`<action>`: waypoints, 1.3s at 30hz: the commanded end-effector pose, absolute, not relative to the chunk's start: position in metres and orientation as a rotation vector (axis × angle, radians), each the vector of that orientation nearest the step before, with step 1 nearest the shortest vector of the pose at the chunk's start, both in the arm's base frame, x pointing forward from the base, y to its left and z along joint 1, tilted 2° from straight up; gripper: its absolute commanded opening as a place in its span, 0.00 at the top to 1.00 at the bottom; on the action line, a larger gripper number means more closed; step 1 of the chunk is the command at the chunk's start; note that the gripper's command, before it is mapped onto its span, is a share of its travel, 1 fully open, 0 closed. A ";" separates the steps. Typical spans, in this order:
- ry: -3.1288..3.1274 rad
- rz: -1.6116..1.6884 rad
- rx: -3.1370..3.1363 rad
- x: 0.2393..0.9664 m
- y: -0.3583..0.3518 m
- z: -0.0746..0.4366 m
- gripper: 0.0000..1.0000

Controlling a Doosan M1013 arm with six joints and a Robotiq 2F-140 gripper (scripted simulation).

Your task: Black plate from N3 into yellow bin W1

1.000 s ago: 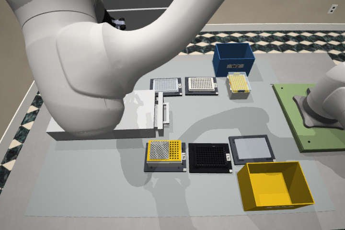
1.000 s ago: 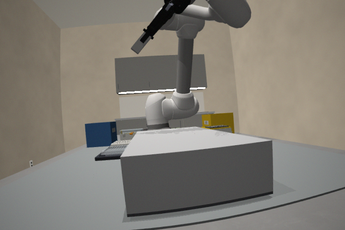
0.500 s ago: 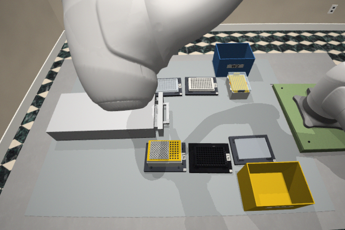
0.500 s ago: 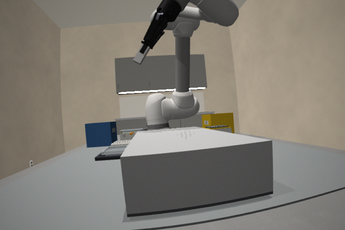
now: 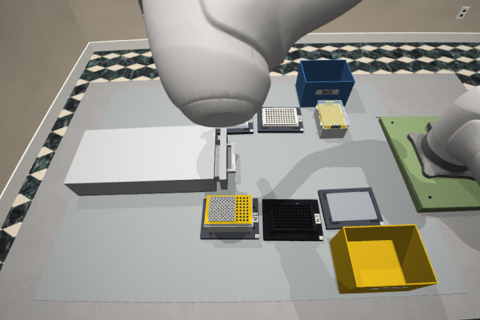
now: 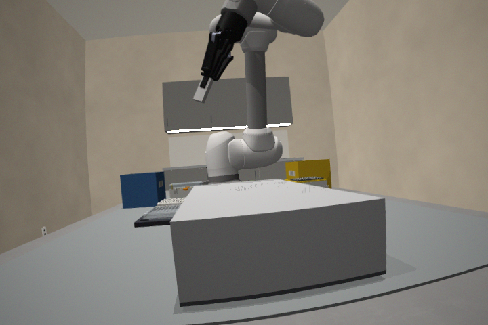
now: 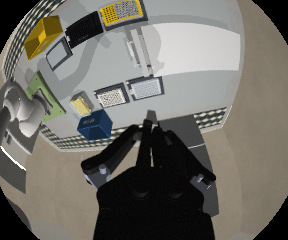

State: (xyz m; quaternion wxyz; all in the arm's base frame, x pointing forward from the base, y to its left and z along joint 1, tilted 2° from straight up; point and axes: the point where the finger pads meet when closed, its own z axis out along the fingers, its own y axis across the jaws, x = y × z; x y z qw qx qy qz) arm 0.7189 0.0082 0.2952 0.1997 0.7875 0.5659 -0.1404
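Observation:
The black plate (image 5: 293,218) lies flat in its dark nest near the front of the bench, marked N3. It also shows in the wrist view (image 7: 84,27). The yellow bin W1 (image 5: 382,258) stands upright and empty just right of and in front of the plate; it also shows in the wrist view (image 7: 42,35) and far back in the exterior view (image 6: 308,170). My gripper (image 6: 202,91) is shut and empty, high in the air, far above the bench. In the wrist view my fingertips (image 7: 150,120) are pressed together. The arm's elbow hides the gripper in the top view.
A large white box (image 5: 142,158) lies left of centre with a grey bracket at its right end. A yellow tip rack (image 5: 229,209) sits left of the black plate, an empty nest (image 5: 349,207) to its right. At the back stand the blue bin W2 (image 5: 325,81), a white plate (image 5: 280,116) and a small yellow tip box (image 5: 331,117).

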 end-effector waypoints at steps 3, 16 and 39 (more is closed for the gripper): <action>1.475 -0.335 2.316 0.694 0.009 0.289 0.90; 1.230 -0.236 2.541 0.643 0.014 0.277 0.90; 0.629 -0.085 2.918 0.543 0.031 0.250 0.90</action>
